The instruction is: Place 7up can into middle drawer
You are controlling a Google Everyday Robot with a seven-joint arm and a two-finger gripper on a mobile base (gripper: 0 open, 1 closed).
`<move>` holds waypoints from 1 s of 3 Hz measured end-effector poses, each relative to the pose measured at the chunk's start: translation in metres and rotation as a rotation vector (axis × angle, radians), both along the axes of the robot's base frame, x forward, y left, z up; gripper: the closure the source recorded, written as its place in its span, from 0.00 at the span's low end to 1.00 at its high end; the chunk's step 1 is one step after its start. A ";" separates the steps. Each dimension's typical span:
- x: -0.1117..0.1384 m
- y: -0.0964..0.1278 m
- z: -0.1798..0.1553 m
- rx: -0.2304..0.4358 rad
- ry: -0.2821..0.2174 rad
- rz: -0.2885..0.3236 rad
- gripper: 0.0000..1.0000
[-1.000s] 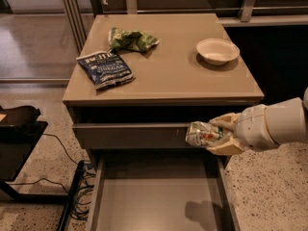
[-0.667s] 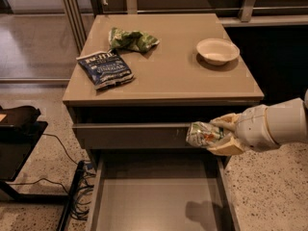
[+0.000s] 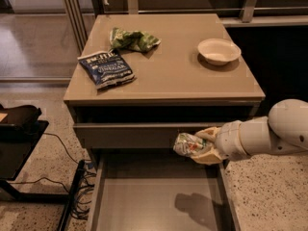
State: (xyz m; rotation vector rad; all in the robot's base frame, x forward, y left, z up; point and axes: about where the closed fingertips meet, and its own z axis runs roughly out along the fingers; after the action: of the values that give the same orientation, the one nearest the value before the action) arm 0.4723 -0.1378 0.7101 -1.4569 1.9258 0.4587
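Hand (image 3: 199,147) over one drawer (image 3: 149,201), clasping one can (image 3: 186,144)

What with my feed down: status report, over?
Pincer shut on 7up can. Can held over open middle drawer. Nothing blocking the drop.

claw (image 3: 201,147) gripping 7up can (image 3: 188,144), above middle drawer (image 3: 144,203)

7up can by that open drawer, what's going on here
A robot arm reaches in from the right with its gripper shut on the 7up can. It holds the can in the air above the back right part of the pulled-out middle drawer, just in front of the closed drawer front above it. The can is not yet set down. On the cabinet top lie a green snack bag, a dark blue chip bag and a bowl.
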 end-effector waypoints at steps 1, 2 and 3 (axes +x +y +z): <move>0.011 0.007 -0.057 0.022 -0.005 -0.048 1.00; 0.022 0.009 -0.109 0.029 -0.039 -0.120 1.00; 0.022 0.009 -0.109 0.029 -0.039 -0.120 1.00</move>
State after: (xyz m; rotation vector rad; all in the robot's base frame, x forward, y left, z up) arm 0.4946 -0.1285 0.6014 -1.3147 1.9550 0.3988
